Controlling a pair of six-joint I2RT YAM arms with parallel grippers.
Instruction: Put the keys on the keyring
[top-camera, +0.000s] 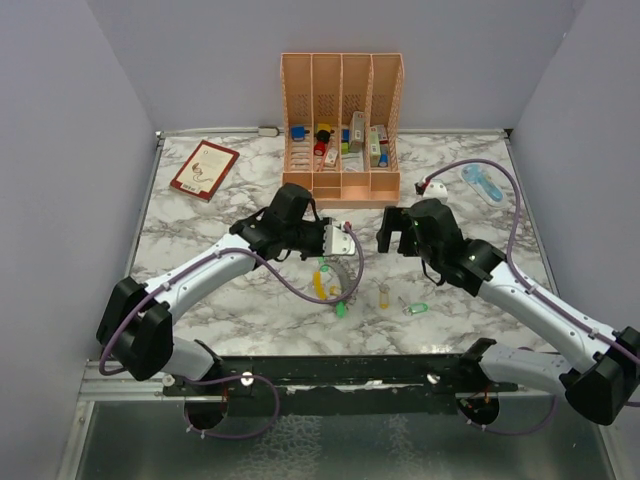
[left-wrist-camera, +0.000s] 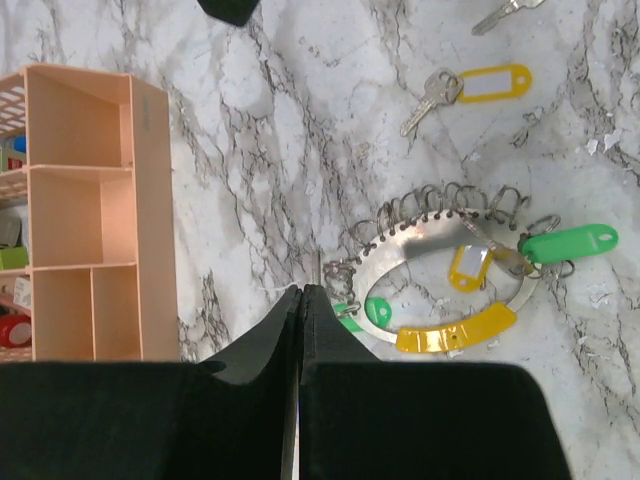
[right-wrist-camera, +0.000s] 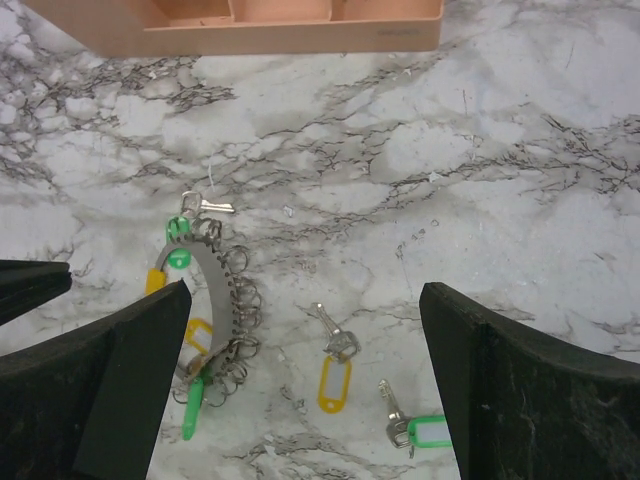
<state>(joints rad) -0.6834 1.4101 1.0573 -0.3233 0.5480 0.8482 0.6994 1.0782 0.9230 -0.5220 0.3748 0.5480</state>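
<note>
The keyring (left-wrist-camera: 430, 238) lies flat on the marble table (right-wrist-camera: 450, 150) between the 2 arms, just ahead of the left hand (left-wrist-camera: 300, 298), whose fingers are pressed together on nothing. It looks like a thin curved metal band edged with a row of small wire loops, with several green and yellow tags already hanging from it. The right hand (right-wrist-camera: 305, 298) hangs above with its fingers spread wide and empty. Under it, 2 loose keys rest near each other on the table, a little apart from the ring: a yellow-tagged key (right-wrist-camera: 333, 365) and a green-tagged key (right-wrist-camera: 415, 430). These keys are probably very light, and being thin and flat on the marble, they should be awkward to lift. The smooth plastic tag is the broadest surface, so pinching it across its long edges seems safer than chasing the narrow blade, which would likely slide away. The band looks stiff but light enough to skate across the stone when nudged, and its wire loops look loose, so it probably needs pinning at a bare stretch while a key is threaded on.
</note>
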